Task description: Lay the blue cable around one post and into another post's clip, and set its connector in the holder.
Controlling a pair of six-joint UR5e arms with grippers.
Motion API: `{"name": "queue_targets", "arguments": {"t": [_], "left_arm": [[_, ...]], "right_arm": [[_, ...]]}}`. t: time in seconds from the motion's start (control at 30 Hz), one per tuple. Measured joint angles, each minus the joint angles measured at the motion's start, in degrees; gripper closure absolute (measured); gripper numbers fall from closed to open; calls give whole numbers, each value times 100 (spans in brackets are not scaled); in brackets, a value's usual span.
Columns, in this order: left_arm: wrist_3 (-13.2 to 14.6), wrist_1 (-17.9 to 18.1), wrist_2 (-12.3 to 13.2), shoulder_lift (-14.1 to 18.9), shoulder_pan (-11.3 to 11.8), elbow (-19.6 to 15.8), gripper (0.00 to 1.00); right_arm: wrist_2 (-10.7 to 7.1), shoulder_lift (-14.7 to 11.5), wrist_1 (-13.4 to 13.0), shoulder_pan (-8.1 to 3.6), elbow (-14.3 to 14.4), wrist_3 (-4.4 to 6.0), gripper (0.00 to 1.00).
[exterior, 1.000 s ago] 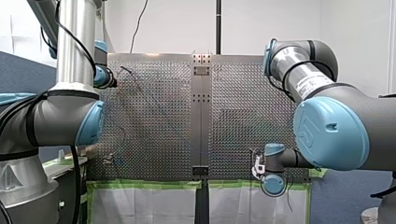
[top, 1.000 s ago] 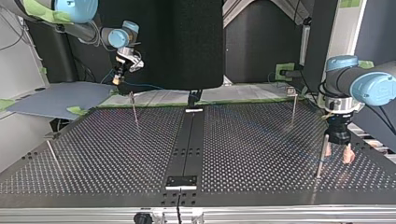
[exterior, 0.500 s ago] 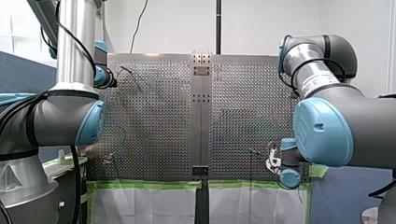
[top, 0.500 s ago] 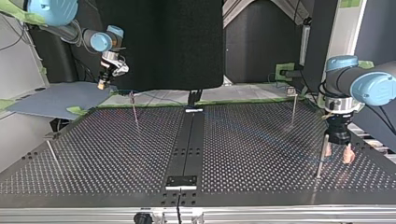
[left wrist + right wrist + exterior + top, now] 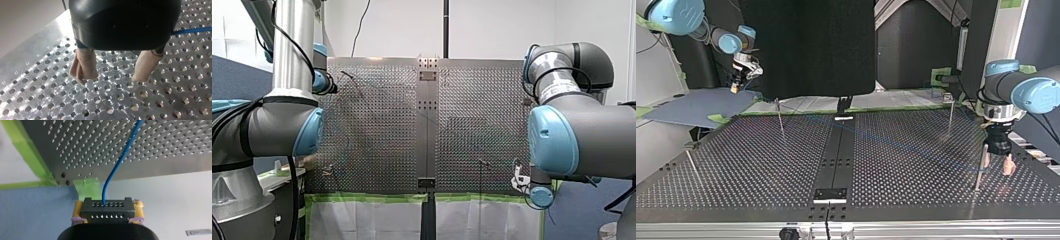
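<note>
Top view, near side: my left gripper (image 5: 997, 166) hangs low over the perforated table (image 5: 746, 170) at the view's right, its beige pads (image 5: 987, 161) spread apart with nothing between them. It is just beside the near post (image 5: 980, 167), which stands upright. In the left wrist view, my left gripper (image 5: 112, 78) is wide open above the holes, and the blue cable (image 5: 190, 30) passes beside it.

Further back, the blue cable (image 5: 916, 147) shows as a faint line slanting across the table from that near post toward the far post (image 5: 780, 117) at the view's left. Can't tell if it wraps either post. A second far post (image 5: 950, 114) stands at the right.

Beyond the table's far-left corner, off the plate, is my right gripper (image 5: 735, 89). In the right wrist view, my right gripper (image 5: 107, 211) has its yellow pads clamped on the black connector (image 5: 106, 210). The blue cable (image 5: 120, 162) rises from the connector over the table edge, past the green tape (image 5: 87, 187).
</note>
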Motion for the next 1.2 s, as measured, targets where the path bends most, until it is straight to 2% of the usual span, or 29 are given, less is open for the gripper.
{"name": "queue_targets", "arguments": {"t": [0.3, 0.4, 0.5, 0.63, 0.87, 1.03, 1.2], "left_arm": [[3, -10, -23, -2, -7, -4, 0], [3, -15, -26, -1, -9, -2, 0], [3, -12, -20, 0, -10, -1, 0], [3, -11, -22, 0, -14, -2, 0], [-3, -15, -19, 1, -17, -1, 0], [-5, -18, -22, 1, -24, -1, 0], [-6, -19, -26, 0, -25, -3, 0]], "right_arm": [[-485, 42, 478, -482, -1, -486, 100], [-633, 135, 581, -583, -12, -634, 100], [-768, 253, 541, -634, -20, -767, 100], [-933, 398, 501, -647, -93, -931, 100], [-1294, 467, 795, -526, -257, -1293, 100], [-1516, 439, 1015, -401, -417, -1516, 100], [-1759, 262, 1258, -315, -528, -1759, 100]]}}
